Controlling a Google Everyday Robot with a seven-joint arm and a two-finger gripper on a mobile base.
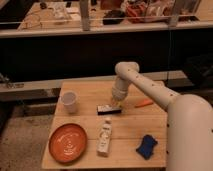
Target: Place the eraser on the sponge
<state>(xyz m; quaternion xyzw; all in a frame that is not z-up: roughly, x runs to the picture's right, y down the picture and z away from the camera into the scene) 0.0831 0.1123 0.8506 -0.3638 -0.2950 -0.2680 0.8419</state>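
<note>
The eraser [109, 108], a small flat black block with a white band, lies near the middle of the wooden table [90, 96]. My gripper [116, 104] reaches down from the white arm and sits right at the eraser's right end. The sponge [146, 146], a dark-blue pad, lies at the table's front right, well apart from the eraser and next to my arm's big white segment.
A white cup [69, 101] stands at the left back. A round orange plate [68, 142] sits front left. A white bottle [104, 137] lies on its side at front centre. A thin orange stick [144, 104] lies right of the gripper.
</note>
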